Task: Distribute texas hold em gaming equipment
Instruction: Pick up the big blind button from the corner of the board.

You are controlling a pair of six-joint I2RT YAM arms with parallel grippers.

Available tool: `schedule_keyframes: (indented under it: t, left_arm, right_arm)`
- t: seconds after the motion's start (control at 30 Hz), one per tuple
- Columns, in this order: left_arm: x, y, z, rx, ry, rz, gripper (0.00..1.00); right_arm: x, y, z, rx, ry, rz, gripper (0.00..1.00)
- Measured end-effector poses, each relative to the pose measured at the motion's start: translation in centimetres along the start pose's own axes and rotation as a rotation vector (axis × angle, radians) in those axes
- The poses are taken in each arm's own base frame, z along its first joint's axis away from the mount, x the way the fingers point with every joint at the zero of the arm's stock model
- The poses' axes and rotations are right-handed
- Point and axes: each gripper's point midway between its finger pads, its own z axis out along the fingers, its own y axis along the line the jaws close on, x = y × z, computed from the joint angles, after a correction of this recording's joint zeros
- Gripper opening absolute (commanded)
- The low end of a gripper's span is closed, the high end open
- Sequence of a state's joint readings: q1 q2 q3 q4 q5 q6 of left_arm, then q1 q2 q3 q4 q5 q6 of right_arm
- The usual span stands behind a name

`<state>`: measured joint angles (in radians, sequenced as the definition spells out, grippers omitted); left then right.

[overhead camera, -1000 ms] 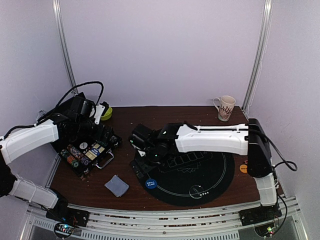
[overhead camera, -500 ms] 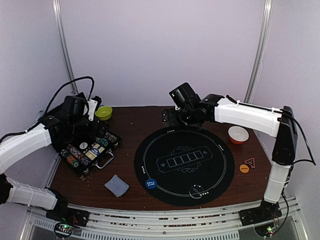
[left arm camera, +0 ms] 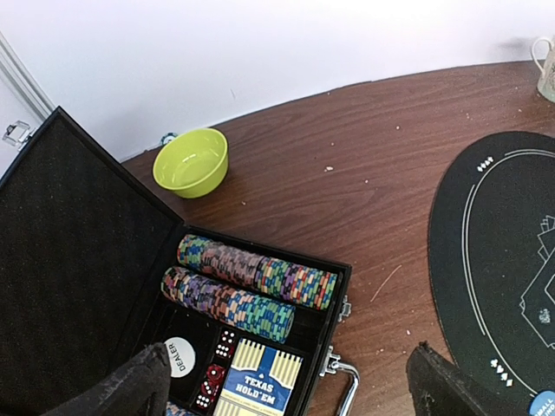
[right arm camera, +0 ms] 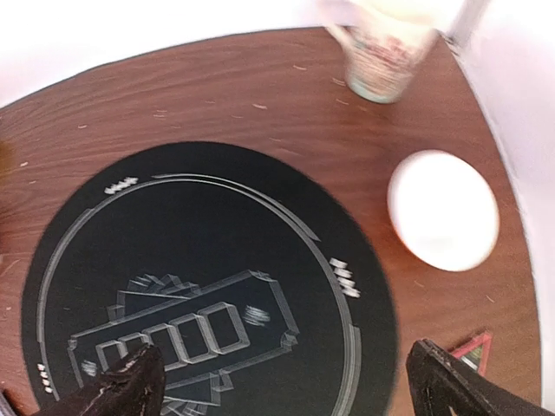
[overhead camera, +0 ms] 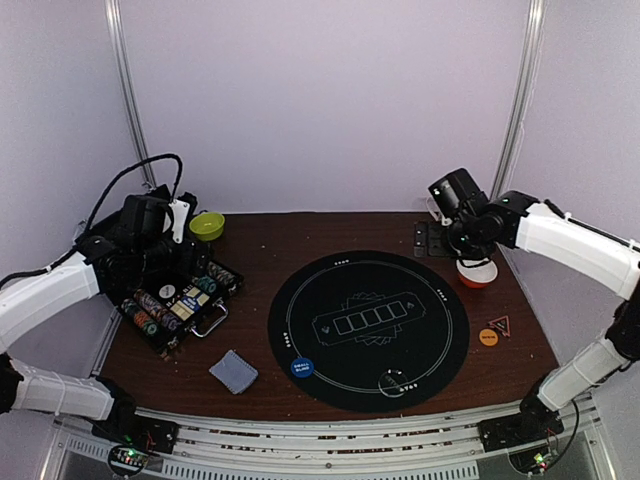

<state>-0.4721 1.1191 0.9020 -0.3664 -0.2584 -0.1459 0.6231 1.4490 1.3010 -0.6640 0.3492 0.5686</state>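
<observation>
A big round black mat [overhead camera: 370, 330] with white lines lies in the middle of the brown wooden table [overhead camera: 270, 250]. At the very front, a small folded grey-blue cloth [overhead camera: 233, 371] lies on the table to the near left of the mat, apart from it. A round blue disc [overhead camera: 302, 367] sits on the mat at its near left edge. A round orange disc [overhead camera: 488, 337] lies on the table just off the right side of the mat. Left of the mat is an open black case [left arm camera: 78, 251] with its lid laid back. Inside it, rows of striped poker chips [left arm camera: 251, 290] in many colours lie on their edges. In front of them are a white round disc marked DEALER [left arm camera: 178, 357] and a blue and white card box [left arm camera: 258, 381]. The left gripper [left arm camera: 282, 394] hangs above the case, left of the mat. Its two black fingers [left arm camera: 121, 394] are spread wide with nothing in them. The right gripper [right arm camera: 282, 386] hangs in the air by the far right edge of the mat, its fingers also spread wide and holding nothing. A red bowl with a white inside [overhead camera: 476, 270] sits on the table just off the far right of the mat. A lime green bowl [overhead camera: 207, 225] sits to the far left of the mat, past the case. A patterned white mug [right arm camera: 381, 52] stands farthest back, beyond the far right of the mat.
</observation>
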Motion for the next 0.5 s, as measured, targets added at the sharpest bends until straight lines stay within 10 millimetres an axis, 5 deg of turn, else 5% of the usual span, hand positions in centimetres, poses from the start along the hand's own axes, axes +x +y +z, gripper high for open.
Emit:
schedule_keyframes:
  t: [0.13, 0.23, 0.4, 0.5]
  left_arm:
    - [-0.4, 0.1, -0.4, 0.001, -0.016, -0.007, 0.98]
    - [-0.4, 0.1, -0.4, 0.001, -0.018, -0.008, 0.98]
    - [-0.3, 0.1, -0.3, 0.000, -0.013, -0.007, 0.98]
    - [-0.2, 0.1, -0.3, -0.001, -0.011, -0.006, 0.98]
  right_arm:
    - [3.1, -7.7, -1.1, 0.085, 0.049, 0.109, 1.00]
    - [7.8, -12.5, -0.5, 0.133, 0.145, 0.197, 1.00]
    - [15.8, -14.7, 2.2, 0.148, 0.383, 0.245, 0.98]
    - [17.9, -15.9, 3.6, 0.177, 0.483, 0.283, 0.95]
